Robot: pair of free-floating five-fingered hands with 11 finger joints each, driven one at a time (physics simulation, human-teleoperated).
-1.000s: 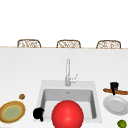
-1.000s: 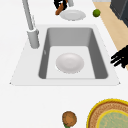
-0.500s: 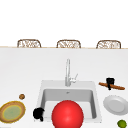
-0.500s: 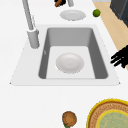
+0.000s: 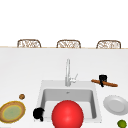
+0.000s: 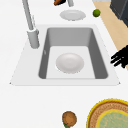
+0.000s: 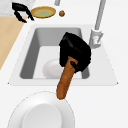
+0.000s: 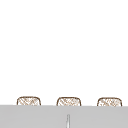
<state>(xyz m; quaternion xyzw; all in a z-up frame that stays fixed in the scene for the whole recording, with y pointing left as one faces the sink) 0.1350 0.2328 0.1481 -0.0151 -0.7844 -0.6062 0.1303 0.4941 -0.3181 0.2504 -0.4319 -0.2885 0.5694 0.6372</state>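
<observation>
At the kitchen sink, a carry in mid-air. The white plate lies on the counter to the basin's right and a yellow-rimmed plate to its left. A pale bowl rests on the basin floor below the faucet. The right hand has its fingers curled round the middle of a long orange-brown stick, perhaps a carrot, held right of the sink. In the right side view one end points down toward the white plate's far rim; whether it touches cannot be told. The left hand hangs at the sink's front left corner, fingers loose, holding nothing. The step reads as transport, grip made and load aloft. Any set-down would call for a steady lowering before the fingers release. A lime sits by the white plate and a small brown ball near the yellow one.
</observation>
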